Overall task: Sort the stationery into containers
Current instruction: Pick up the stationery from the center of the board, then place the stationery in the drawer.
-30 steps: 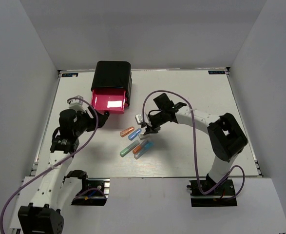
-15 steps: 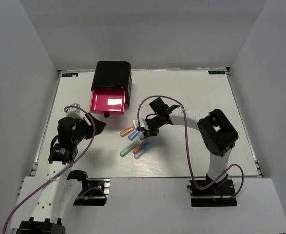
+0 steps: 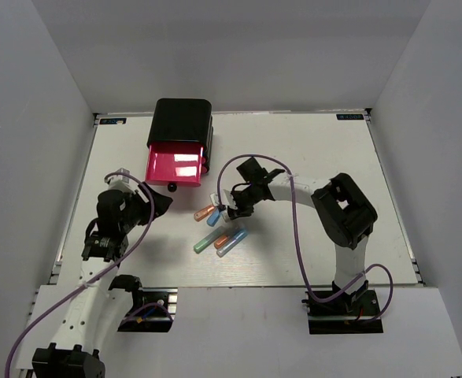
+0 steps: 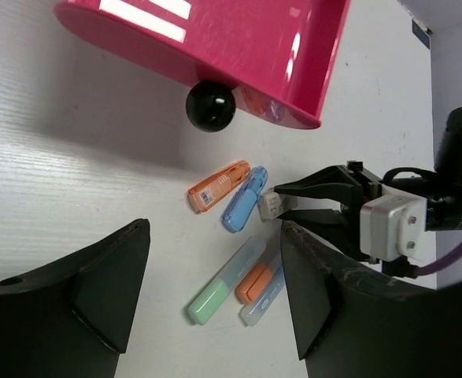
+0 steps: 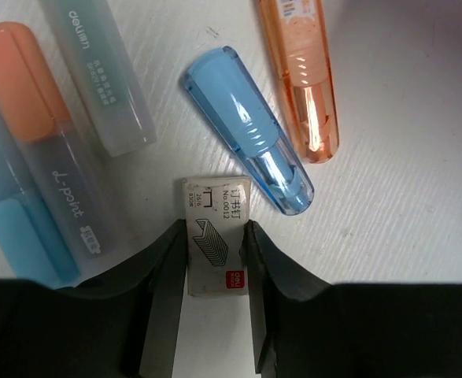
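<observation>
The glossy black box point(image 3: 182, 118) stands at the back left with one pink-red drawer point(image 3: 175, 165) pulled open, its black knob point(image 4: 210, 105) free. On the table lie an orange capsule point(image 5: 301, 79), a blue capsule point(image 5: 250, 142), a green-capped piece point(image 4: 223, 281), an orange-capped piece point(image 4: 258, 282) and a clear-blue piece point(image 4: 264, 295). My right gripper point(image 5: 215, 244) is shut on the small white block point(image 5: 215, 235), a staple box, low at the table beside the blue capsule. My left gripper point(image 4: 215, 236) is open and empty, held above the table just in front of the drawer.
The capsules lie close together in two groups in the middle of the white table point(image 3: 309, 157). The right arm's purple cable point(image 3: 297, 228) loops over the table. Grey walls enclose the table at the back and sides.
My left gripper was already open and has drawn back slightly toward me. My right gripper has moved down beside the capsules and now has its fingers on the white block.
</observation>
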Controlling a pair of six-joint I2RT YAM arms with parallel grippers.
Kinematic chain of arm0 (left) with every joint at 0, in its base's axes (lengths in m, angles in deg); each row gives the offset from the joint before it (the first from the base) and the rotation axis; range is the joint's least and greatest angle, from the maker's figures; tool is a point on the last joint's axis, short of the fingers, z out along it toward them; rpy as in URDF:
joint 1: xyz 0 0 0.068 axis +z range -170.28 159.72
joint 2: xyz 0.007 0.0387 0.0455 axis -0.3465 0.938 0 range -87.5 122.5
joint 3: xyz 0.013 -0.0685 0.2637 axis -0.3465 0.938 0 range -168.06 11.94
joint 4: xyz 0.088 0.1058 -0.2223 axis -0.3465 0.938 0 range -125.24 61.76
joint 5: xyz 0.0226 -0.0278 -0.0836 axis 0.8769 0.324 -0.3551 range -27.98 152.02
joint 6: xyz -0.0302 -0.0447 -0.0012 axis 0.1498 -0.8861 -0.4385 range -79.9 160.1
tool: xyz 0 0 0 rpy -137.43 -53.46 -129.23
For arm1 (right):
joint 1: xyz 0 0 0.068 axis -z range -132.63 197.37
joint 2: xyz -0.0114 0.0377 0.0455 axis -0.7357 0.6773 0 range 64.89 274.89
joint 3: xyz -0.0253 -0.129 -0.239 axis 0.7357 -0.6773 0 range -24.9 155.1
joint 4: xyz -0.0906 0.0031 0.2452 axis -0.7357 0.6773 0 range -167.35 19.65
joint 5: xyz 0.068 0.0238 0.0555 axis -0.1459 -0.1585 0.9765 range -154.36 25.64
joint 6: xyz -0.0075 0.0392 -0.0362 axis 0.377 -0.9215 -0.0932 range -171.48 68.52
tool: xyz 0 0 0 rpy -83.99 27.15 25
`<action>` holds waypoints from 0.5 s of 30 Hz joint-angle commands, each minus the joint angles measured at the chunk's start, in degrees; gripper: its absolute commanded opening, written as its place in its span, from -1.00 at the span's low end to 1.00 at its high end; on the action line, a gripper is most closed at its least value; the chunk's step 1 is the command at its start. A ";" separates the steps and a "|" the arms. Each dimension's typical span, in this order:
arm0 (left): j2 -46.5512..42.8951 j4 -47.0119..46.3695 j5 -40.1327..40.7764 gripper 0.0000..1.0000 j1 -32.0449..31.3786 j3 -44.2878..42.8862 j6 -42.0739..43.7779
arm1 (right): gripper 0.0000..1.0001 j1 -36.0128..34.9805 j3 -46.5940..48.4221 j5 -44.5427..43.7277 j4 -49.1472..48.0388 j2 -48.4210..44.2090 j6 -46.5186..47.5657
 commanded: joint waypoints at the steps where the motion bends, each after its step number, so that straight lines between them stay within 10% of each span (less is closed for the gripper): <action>1: 0.82 -4.06 0.59 0.54 -0.14 2.57 -2.79 | -0.89 0.41 1.59 -0.27 4.19 -2.83 0.72; 15: 16.71 -22.69 0.59 0.49 -0.14 7.06 -4.72 | -0.96 -0.91 15.02 5.27 -4.13 -14.72 -14.73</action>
